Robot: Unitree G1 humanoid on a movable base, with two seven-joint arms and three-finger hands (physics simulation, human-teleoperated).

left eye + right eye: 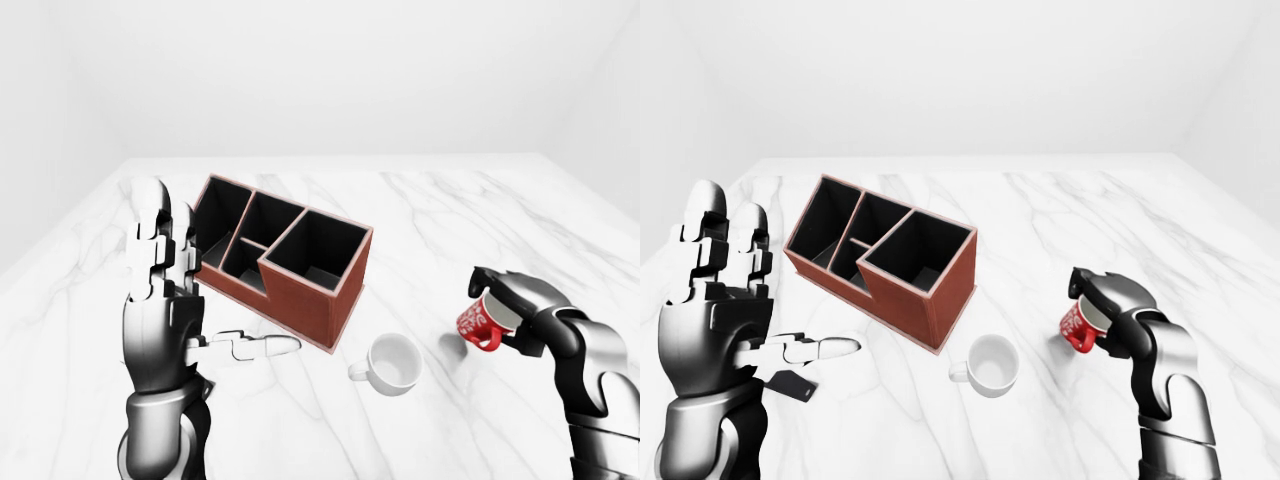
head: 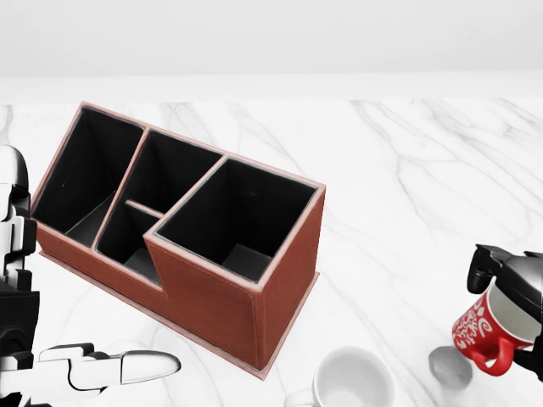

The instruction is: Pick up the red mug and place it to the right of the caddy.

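Observation:
My right hand [image 1: 497,312] is shut on the red mug [image 1: 479,324] with white patterns and holds it tilted just above the marble table, to the right of the brown caddy [image 1: 285,258]. The mug shows large in the head view [image 2: 485,329] at the right edge, its shadow below it. The caddy has several black compartments and stands at an angle in the middle. My left hand [image 1: 165,285] is open and empty, fingers upright, at the left of the caddy.
A white mug [image 1: 392,364] stands on the table between the caddy and the red mug, handle to the left. The white marble table [image 1: 420,210] stretches toward the top of the view and to the right.

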